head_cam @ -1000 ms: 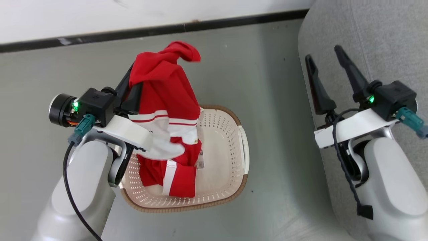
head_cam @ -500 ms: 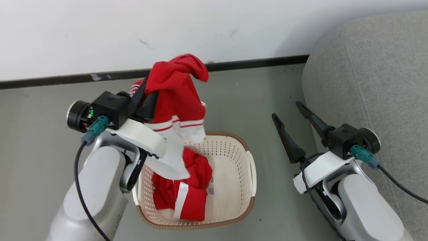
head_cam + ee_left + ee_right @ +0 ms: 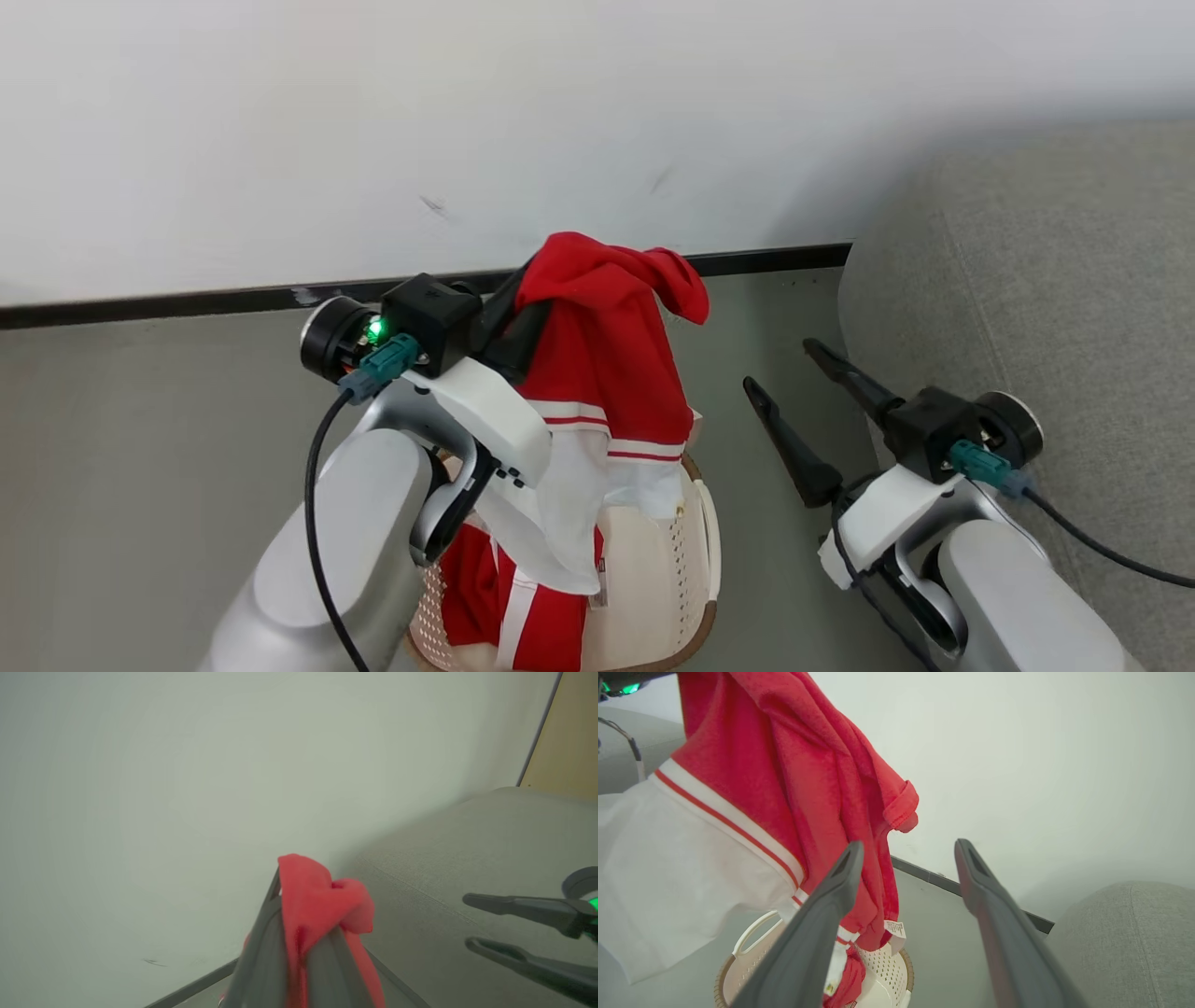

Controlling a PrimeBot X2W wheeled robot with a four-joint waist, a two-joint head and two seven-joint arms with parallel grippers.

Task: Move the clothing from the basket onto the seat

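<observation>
Hanging from the clamped-shut left gripper [image 3: 523, 303], one red garment [image 3: 607, 373] dangles above the basket [image 3: 695, 523]. The second piece [image 3: 504, 597] sits inside the basket. The right gripper [image 3: 778, 364] is spread wide and empty, just beside the sofa [image 3: 1027, 280].

Over basket [image 3: 658, 569]: hanging clothing [image 3: 607, 373] blocks our way in;
Right of basket: we find bare floor [image 3: 761, 588], then the seat [image 3: 1027, 280];
Behind basket: wall [image 3: 467, 140].

We read this as a home corner — grey fabric sofa [image 3: 1027, 280], plastic laundry basket [image 3: 658, 583] on smooth floor [image 3: 140, 467], white wall [image 3: 373, 112], dark skirting [image 3: 187, 303].
</observation>
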